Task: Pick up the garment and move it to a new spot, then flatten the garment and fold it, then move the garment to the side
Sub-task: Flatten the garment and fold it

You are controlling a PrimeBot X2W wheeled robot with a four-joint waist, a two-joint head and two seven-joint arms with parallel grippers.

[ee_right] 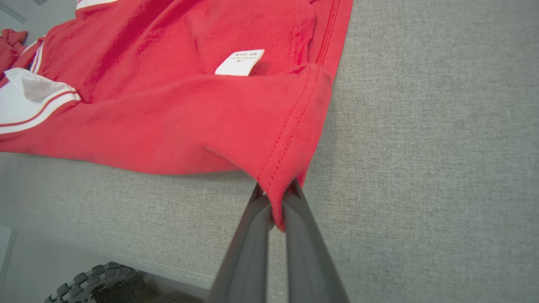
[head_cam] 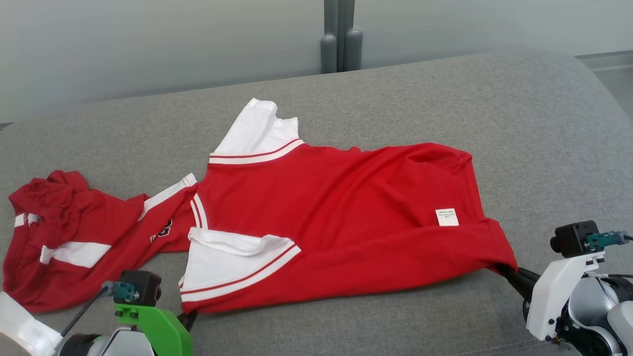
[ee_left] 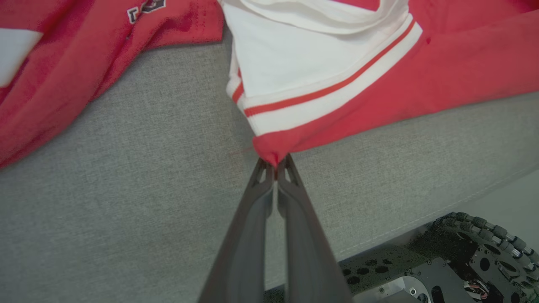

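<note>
A red short-sleeved garment [head_cam: 336,207] with white sleeves lies spread sideways on a grey cushion [head_cam: 494,99]. Its neck end points left and its hem right. A small white label [head_cam: 447,217] shows near the hem, so the shirt is probably inside out or partly turned over.

Your left claw [head_cam: 189,317] is at the near edge of the garment, just below the nearer white sleeve [head_cam: 237,262]. Its fingers are pressed together on a small point of red cloth. In the left wrist view, only a little fabric sits between the tips of the left claw [ee_left: 276,162].

Your right claw [head_cam: 509,274] is at the near hem corner, pinching the stitched edge. In the right wrist view the cloth reaches deeper between the tips of the right claw [ee_right: 278,202].

A second red-and-white piece of clothing [head_cam: 74,232] lies crumpled on the left, touching the garment's neck end. You cannot tell from here whether the two are caught together.

Risks from here:
- The shallow left pinch may slip once the cloth takes weight, dropping that side.
- If the second piece is snagged, lifting could drag it along.
- Uneven lifting could bunch the loose nearer sleeve under the body and spoil the flattening.
- Both grips sit close to the cushion's front edge, so pulling toward you could slide cloth off it.
</note>
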